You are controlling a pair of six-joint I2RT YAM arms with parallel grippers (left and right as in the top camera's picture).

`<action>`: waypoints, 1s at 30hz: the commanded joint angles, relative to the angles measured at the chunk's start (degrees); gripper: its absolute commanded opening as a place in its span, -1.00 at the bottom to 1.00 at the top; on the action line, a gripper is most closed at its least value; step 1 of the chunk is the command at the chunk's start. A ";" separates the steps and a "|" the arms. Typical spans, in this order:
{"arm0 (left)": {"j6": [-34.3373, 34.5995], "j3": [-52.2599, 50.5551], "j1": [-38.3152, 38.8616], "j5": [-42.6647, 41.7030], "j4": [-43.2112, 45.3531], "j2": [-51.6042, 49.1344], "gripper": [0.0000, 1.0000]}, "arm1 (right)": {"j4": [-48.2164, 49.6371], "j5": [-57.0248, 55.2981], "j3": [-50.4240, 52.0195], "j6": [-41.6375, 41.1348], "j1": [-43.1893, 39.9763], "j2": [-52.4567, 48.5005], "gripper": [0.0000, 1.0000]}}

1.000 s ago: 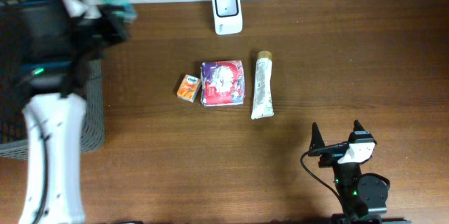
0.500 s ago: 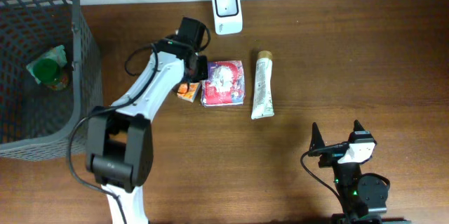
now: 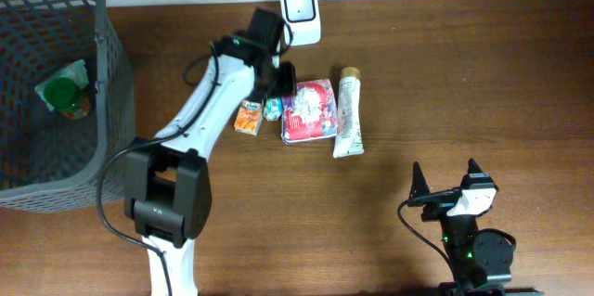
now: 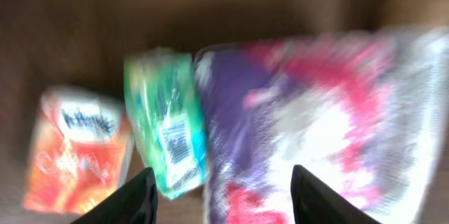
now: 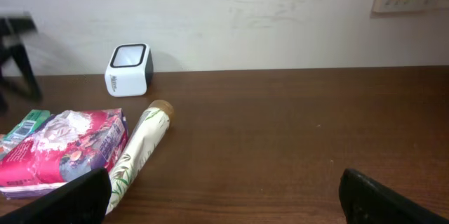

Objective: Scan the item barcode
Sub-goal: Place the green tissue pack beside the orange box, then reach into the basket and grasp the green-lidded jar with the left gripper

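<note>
1. The left gripper hangs over the middle of the tabletop, toward the far edge. In its wrist view, its two dark fingers stand well apart with nothing between them, so it is open and holds nothing.
2. Just under and ahead of those fingers lies the green packet. It is flat on the wood and free of both fingers, nearer the one on the left side of the wrist picture.
3. The green packet is a small, glossy green-and-teal sachet. A white label with a black barcode faces up. The wrist picture is blurred, so no print on it can be read.
4. From overhead, the green packet sits between the orange packet and the purple-and-red pouch. It is close against both.
5. A cream tube lies just beside the pouch, on the side away from the packet.
6. The white scanner stands at the far edge, near the left gripper but apart from it.
7. A grey basket occupies the far left corner and has a green object inside.
8. The right gripper rests near the near edge at the right. It is spread wide and empty, well apart from every item.
</note>
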State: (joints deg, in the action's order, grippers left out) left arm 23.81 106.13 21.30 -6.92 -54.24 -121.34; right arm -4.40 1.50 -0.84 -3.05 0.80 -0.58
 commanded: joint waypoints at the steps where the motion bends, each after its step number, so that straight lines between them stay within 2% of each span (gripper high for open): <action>1: -3.96 15.58 -3.72 -0.81 -5.92 0.48 0.20 | -0.04 -0.28 0.52 -0.42 0.33 0.37 0.97; 4: -3.96 31.63 -8.46 -0.81 -13.38 0.50 0.21 | -0.07 -0.28 0.52 -0.42 0.33 0.37 0.97; 7: -3.96 47.80 -17.53 -0.79 -17.70 0.50 0.43 | -0.04 -0.28 0.52 -0.42 0.33 0.37 0.97; 9: -3.93 53.22 -24.52 -0.81 -17.88 0.50 0.99 | -0.07 -0.28 0.52 -0.42 0.33 0.37 0.98; 15: -1.97 54.21 -42.42 -0.81 -18.91 -1.01 0.99 | -0.07 -0.28 0.52 -0.42 0.33 0.37 0.98; 18: -1.99 54.21 -48.28 -0.81 -23.54 -3.32 0.98 | -0.07 -0.28 0.52 -0.42 0.33 0.37 0.97; 23: -1.99 54.21 -51.04 -0.31 -28.17 -10.05 0.99 | -0.07 -0.28 0.52 -0.42 0.33 0.37 0.97; 28: -1.99 54.21 -51.04 8.37 -30.64 -18.34 0.99 | -0.07 -0.28 0.52 -0.42 0.33 0.37 0.97; 30: -2.03 54.21 -50.95 8.24 -30.42 -20.65 0.99 | -0.07 -0.28 0.52 -0.44 0.33 0.37 0.97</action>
State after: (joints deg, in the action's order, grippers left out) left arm 21.08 160.11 -29.54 -1.76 -84.64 -138.37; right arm -4.40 1.50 -0.84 -3.01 0.80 -0.58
